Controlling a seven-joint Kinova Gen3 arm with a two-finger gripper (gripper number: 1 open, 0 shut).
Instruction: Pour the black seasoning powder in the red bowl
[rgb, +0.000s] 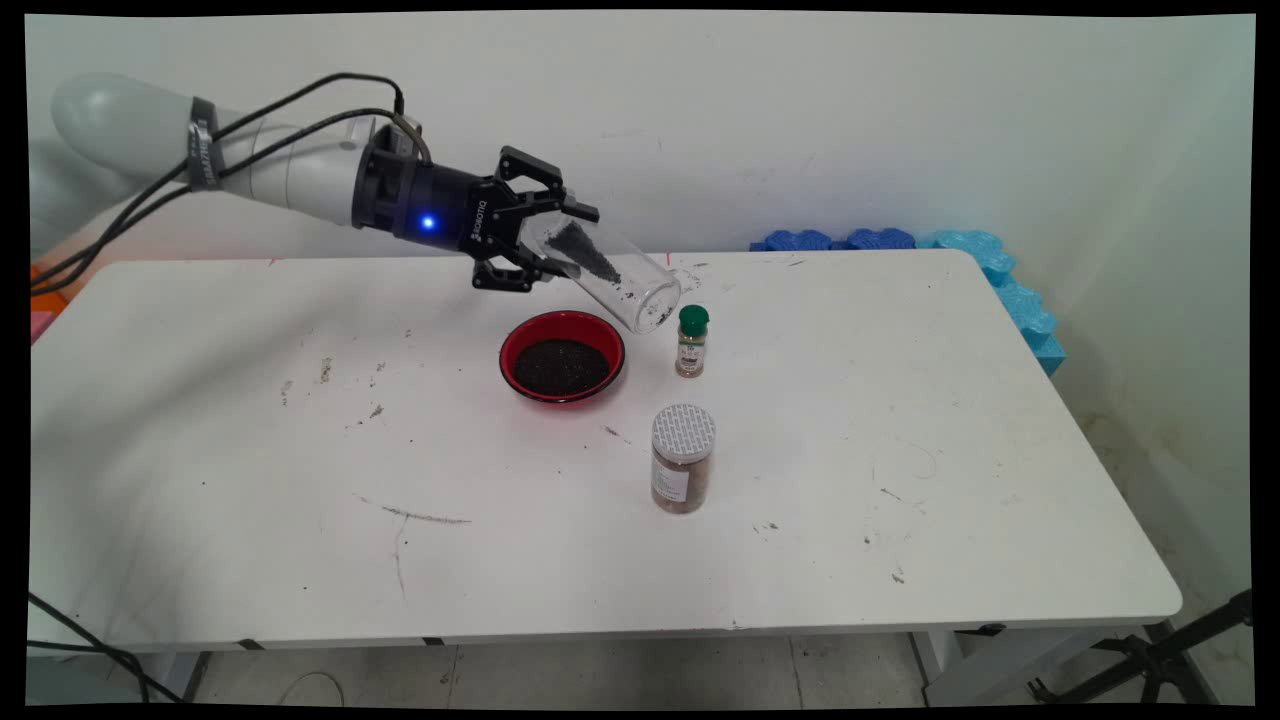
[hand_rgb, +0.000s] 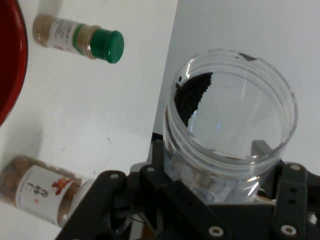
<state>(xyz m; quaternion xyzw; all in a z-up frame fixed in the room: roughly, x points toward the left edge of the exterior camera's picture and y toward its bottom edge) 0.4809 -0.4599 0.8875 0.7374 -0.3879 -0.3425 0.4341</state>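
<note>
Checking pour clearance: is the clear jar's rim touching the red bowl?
Apart. The main view shows the clear jar, tilted in the gripper, with white table visible between its mouth and the red bowl.

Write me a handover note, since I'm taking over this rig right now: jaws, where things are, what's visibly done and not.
Gripper: jaws shut on the clear plastic jar, held tilted in the air, mouth down toward the right, over the far right rim of the red bowl.
Jar: a small clump of dark grains clings inside; otherwise nearly empty.
Bowl: on the white table, holding a layer of dark grains.
Small green-capped spice bottle: upright, right of the bowl.
Grey-lidded brown spice jar: upright, nearer the camera.
Both are capped.
</note>
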